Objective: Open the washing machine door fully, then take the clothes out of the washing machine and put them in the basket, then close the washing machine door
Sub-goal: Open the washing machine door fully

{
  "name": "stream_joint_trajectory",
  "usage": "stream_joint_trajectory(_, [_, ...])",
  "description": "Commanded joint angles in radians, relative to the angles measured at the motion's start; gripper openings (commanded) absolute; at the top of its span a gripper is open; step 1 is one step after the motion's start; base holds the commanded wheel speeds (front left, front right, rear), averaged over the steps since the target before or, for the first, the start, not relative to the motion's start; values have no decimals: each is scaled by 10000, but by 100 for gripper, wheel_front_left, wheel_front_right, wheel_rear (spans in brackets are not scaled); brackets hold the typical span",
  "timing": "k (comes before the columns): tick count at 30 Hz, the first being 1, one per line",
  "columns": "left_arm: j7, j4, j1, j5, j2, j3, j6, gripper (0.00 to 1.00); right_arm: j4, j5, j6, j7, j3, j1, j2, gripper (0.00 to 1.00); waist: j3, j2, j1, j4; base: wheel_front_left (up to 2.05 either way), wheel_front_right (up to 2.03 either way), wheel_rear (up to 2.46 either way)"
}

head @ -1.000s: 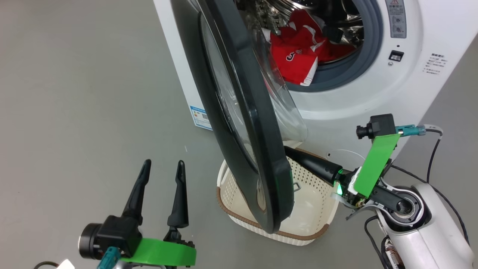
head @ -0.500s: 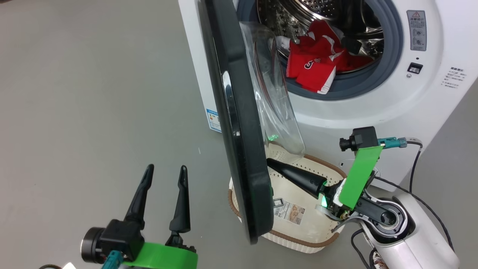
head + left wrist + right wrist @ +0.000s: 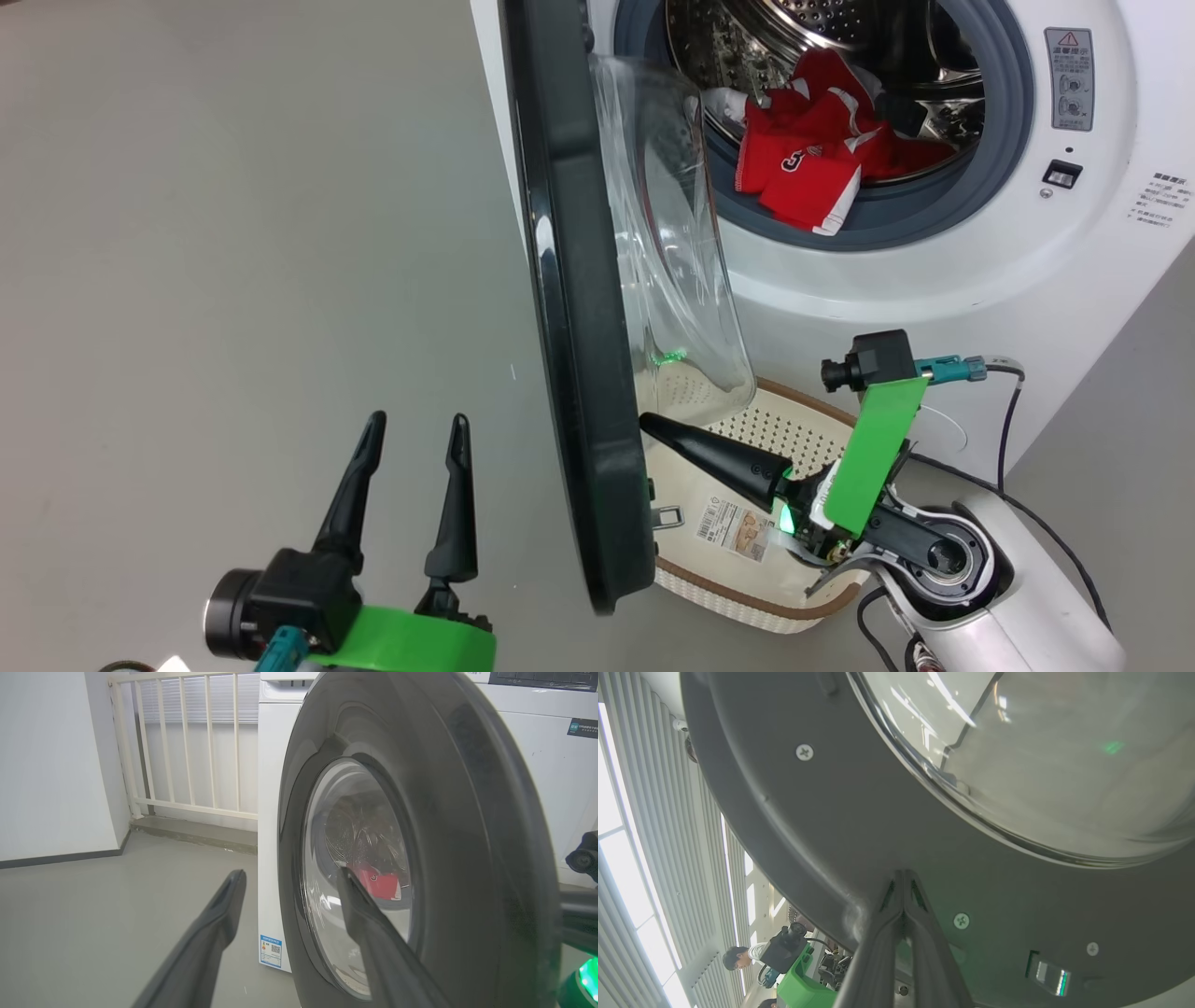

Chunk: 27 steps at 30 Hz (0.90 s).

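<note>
The washing machine door [image 3: 574,327] stands ajar, nearly edge-on, with its glass bowl [image 3: 677,280] facing the washing machine [image 3: 934,280]. Red clothes [image 3: 808,163] lie in the steel drum and also show through the door glass [image 3: 380,884]. My right gripper [image 3: 651,423] is shut with nothing in it, its tip pressed against the inner face of the door's black rim [image 3: 903,873]. Below it, the cream basket [image 3: 747,586] sits on the floor with a sticker on its bottom. My left gripper [image 3: 416,420] is open, left of the door, apart from its outer face [image 3: 467,835].
Grey floor [image 3: 233,233] stretches to the left of the machine. A white railing [image 3: 187,742] and a wall stand behind it. A person [image 3: 738,957] shows far off in the right wrist view. The right arm's cable [image 3: 1004,420] hangs by the machine's front.
The door has swung further open towards the left, with my shut right gripper moving along against its inner side. The head camera has shifted. The left gripper has stayed open in place.
</note>
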Motion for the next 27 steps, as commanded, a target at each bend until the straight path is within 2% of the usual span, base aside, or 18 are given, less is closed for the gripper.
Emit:
stream_joint_trajectory(1, [-21, -313, -92, -52, 133, 315, 106, 100, -217, 100, 77, -60, 289, -225, 177, 0, 0, 0, 0, 2, 0, 0, 0])
stream_joint_trajectory(18, [-32, -434, -20, -115, 241, 340, 206, 100, -46, 505, 77, -345, 916, -587, 153, 0, 15, 0, 0, 31, 0, 0, 0])
stream_joint_trajectory(24, [-10, -503, 9, -147, 246, 280, 242, 100, -144, 486, 77, -760, 942, -548, -57, 0, -26, 0, 0, 5, 0, 0, 0])
stream_joint_trajectory(27, [15, -497, 14, -173, 252, 245, 239, 100, -300, -73, 77, -1187, 1019, -556, -361, 0, -62, 0, 0, -9, 0, 0, 0])
